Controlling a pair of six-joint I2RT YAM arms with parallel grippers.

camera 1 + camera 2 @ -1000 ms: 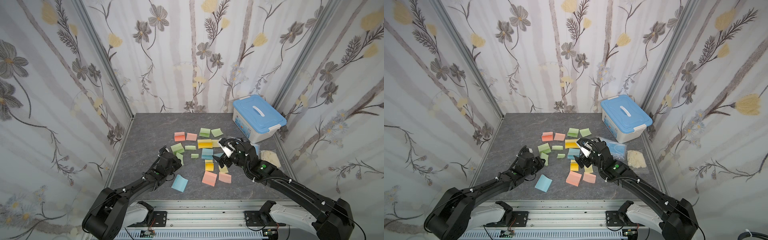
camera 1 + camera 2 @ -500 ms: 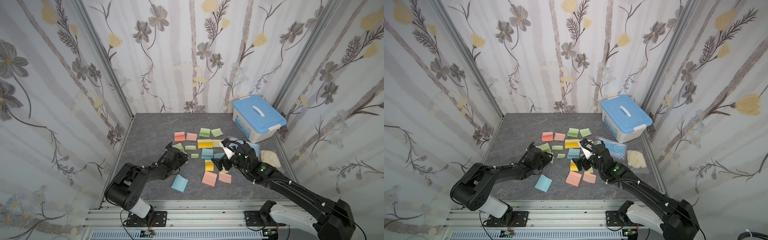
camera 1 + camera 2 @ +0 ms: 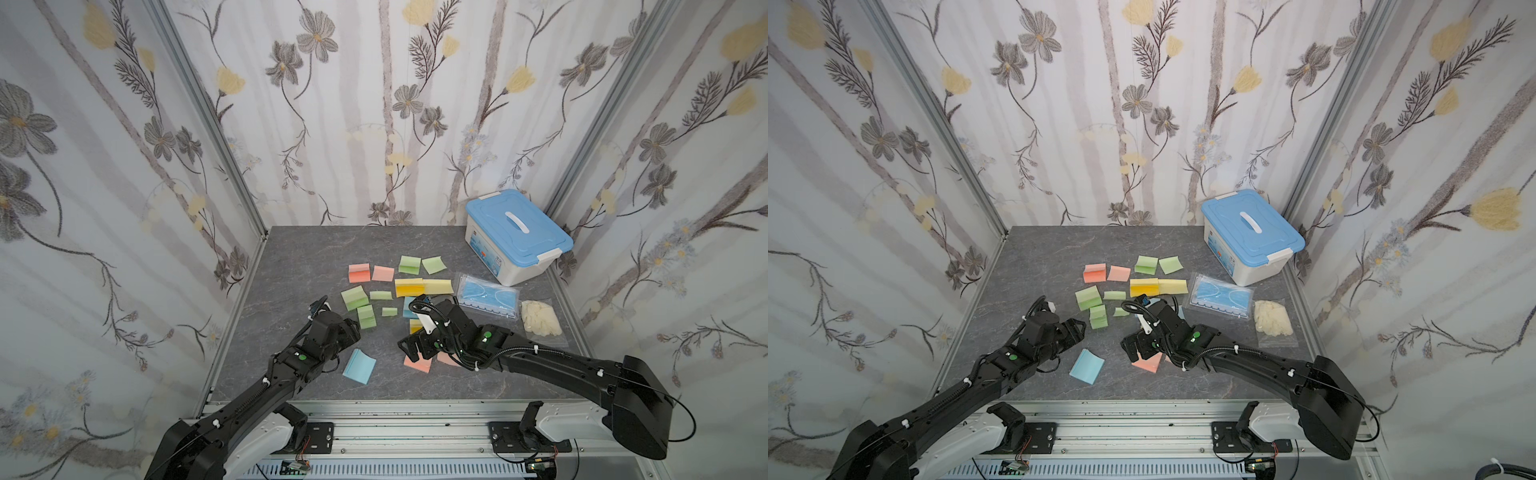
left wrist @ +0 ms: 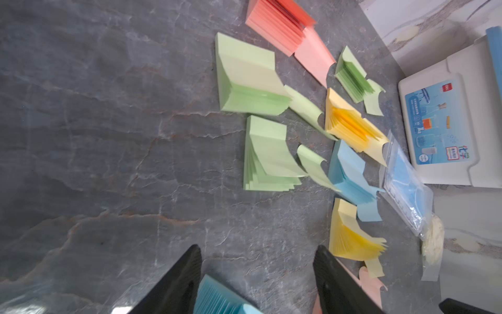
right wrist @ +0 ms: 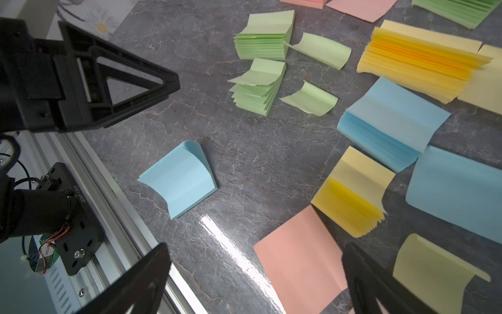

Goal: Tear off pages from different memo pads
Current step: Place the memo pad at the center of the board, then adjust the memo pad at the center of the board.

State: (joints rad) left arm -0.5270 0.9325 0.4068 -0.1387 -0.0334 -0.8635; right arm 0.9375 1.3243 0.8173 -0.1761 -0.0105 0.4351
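left hand [image 4: 258, 255] apart, right hand [image 5: 258, 250] apart, three green memo pads [image 4: 250, 81], one box [image 3: 515, 232]

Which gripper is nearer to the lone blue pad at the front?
Left. The left gripper is just above the blue pad; the right gripper stands farther aside.

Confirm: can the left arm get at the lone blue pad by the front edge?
Probably yes: the left gripper hangs open close beside the blue pad; nothing lies on it or between them.
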